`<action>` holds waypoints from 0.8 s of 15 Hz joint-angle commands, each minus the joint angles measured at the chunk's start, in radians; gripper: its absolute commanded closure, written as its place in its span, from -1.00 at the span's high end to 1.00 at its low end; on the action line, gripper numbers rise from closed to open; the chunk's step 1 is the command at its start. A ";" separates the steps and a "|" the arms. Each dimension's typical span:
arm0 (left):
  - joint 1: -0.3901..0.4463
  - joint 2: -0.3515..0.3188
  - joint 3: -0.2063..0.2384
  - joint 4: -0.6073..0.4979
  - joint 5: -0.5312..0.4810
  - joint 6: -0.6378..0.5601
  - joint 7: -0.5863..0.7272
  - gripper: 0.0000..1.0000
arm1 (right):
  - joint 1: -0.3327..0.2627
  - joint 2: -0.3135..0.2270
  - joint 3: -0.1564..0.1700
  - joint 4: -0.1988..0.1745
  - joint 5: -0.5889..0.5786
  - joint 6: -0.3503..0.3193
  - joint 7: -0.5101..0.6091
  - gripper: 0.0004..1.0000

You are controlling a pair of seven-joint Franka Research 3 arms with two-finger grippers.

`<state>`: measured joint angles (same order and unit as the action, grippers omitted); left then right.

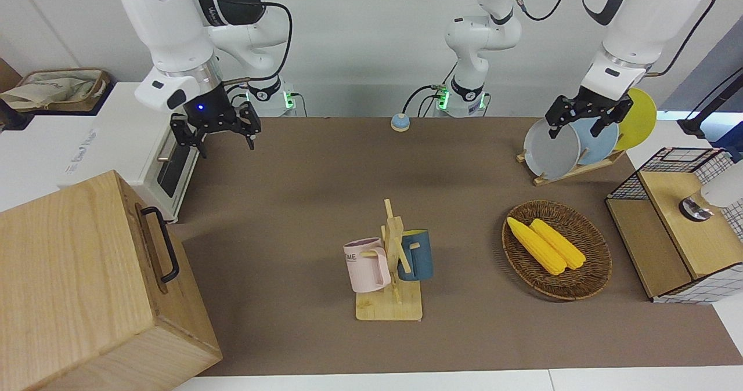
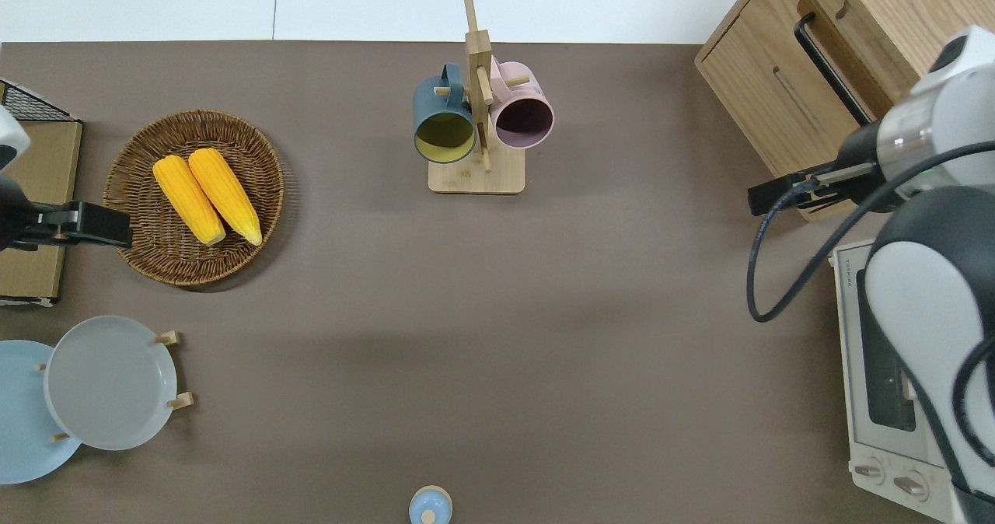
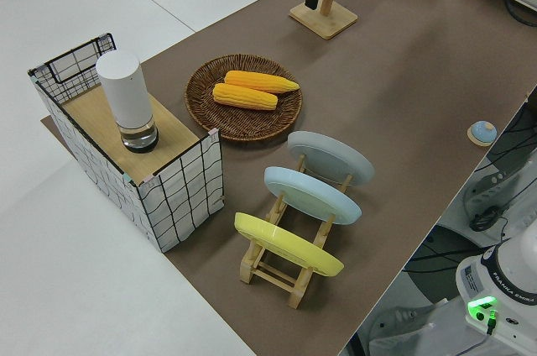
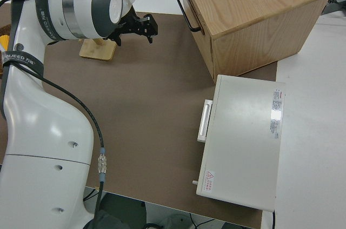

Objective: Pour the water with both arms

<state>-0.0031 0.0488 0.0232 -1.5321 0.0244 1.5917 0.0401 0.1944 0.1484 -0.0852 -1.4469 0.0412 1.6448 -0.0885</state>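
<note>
No water shows in any view. A pink mug and a dark blue mug hang on a wooden rack at the table's edge farthest from the robots. A white cylinder stands on the wooden lid of a wire crate at the left arm's end. My left gripper hangs open and empty in the air; in the overhead view it is between the crate and a wicker basket. My right gripper is open and empty too, raised over the mat by a toaster oven.
The wicker basket holds two corn cobs. A rack with grey, blue and yellow plates stands nearer the robots. A large wooden box with a black handle sits at the right arm's end. A small blue bell lies near the robots.
</note>
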 commanded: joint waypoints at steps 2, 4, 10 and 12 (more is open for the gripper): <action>0.106 0.008 0.008 -0.002 0.017 0.060 0.163 1.00 | 0.085 0.081 -0.004 -0.012 0.054 0.114 0.044 0.98; 0.187 0.029 0.008 0.001 0.016 0.082 0.283 1.00 | 0.128 0.123 -0.004 -0.013 0.055 0.167 0.079 0.98; 0.394 0.058 0.008 0.003 -0.003 0.163 0.530 1.00 | 0.177 0.241 0.013 -0.012 0.065 0.396 0.081 0.98; 0.475 0.071 0.011 0.003 -0.070 0.223 0.631 1.00 | 0.177 0.275 0.025 -0.012 0.062 0.479 0.075 0.98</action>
<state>0.3890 0.1062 0.0415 -1.5322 0.0158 1.7528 0.5618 0.3740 0.3951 -0.0728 -1.4593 0.0887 2.0429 -0.0142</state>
